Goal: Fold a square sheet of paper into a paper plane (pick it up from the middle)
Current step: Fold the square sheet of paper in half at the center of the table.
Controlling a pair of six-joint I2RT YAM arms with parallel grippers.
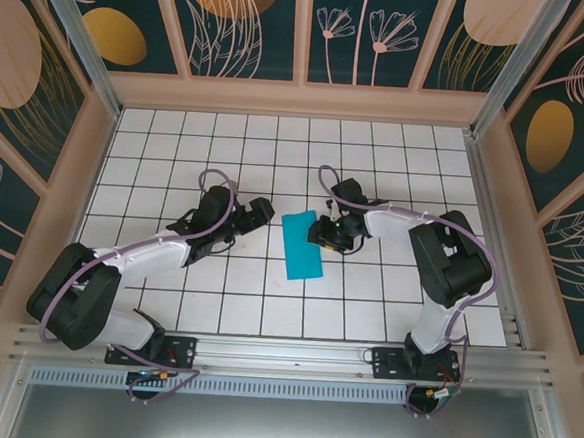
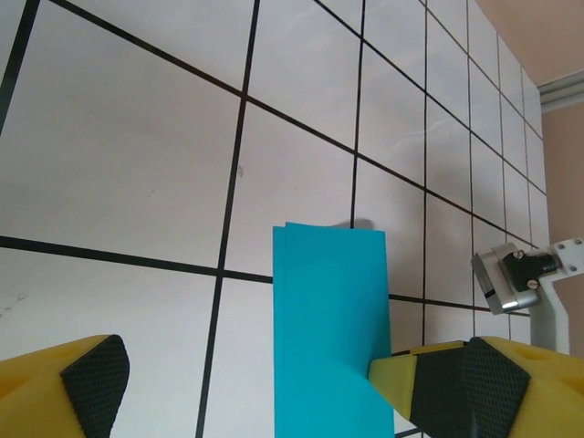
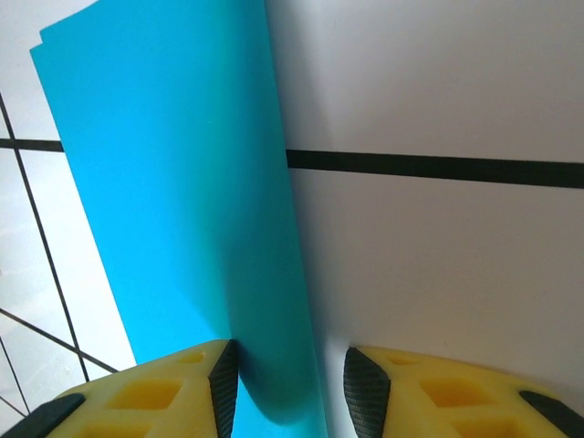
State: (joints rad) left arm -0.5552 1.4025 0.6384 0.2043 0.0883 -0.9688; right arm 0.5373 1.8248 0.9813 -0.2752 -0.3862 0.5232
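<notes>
My left gripper (image 2: pixel 274 392) stands spread wide, its black pads (image 2: pixel 91 383) far apart and holding nothing; the square sheet of paper (image 2: pixel 330 310) lies flat on the white gridded table (image 1: pixel 217 294) just ahead of them, one pad overlapping its near corner in my left wrist view, though I cannot tell whether that pad touches it. My right gripper (image 3: pixel 294 388) is about half closed; the long edge of the sheet sits in the gap between its pads, lying against one of them and clear of the other, so I judge this a loose straddle and not a pinch. The sheet is a long rectangle, doubled over, with two layers showing slightly offset at its far end; from above it lies in the middle of the table between my two arms, the right one at its edge and the left one just beside it. I take the first fold in half as made and the crease as barely set; the edge in my right jaws looks rounded, not sharp. The next move, as I read it, calls for pressing that crease flat and then starting the nose folds; one gripper must pin the sheet while the other lifts a single layer at a corner, and thin paper may slide or come up doubled.
</notes>
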